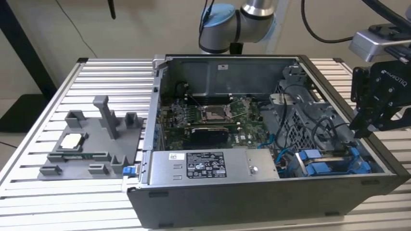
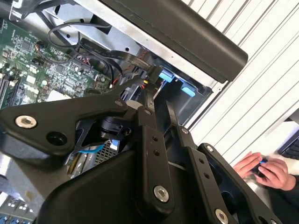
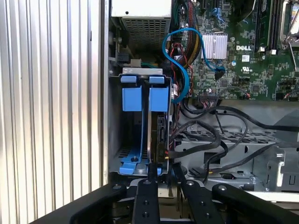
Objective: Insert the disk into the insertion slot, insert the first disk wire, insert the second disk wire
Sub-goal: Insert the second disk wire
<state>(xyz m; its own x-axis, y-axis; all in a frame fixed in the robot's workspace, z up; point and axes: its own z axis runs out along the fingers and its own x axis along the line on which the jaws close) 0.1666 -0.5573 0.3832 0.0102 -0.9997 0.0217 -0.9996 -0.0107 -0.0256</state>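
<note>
The slatted table point(image 1: 96, 77) is carrying an open computer case point(image 1: 257, 207). The gripper point(image 3: 164, 171) is hanging just over the insertion slot point(image 3: 117, 140), in the case's corner at the exterior view's right. The disk point(image 3: 160, 130) is standing on edge inside this slot. The gripper is slightly open, not clenched.

Stands at the back of the exterior view as a single arm point(image 1: 239, 20), silver tube over a grey joint with a pale blue cap. Ends high at the exterior view's right edge in a wrist point(image 1: 380, 42), probably the silver-grey block there. Hangs a black claw point(image 1: 363, 129) beneath that, pointed down and leaning a little toward the exterior view's left. Shows the claw point(image 3: 164, 173) in the first wrist view too, aimed away from the lens.
</note>
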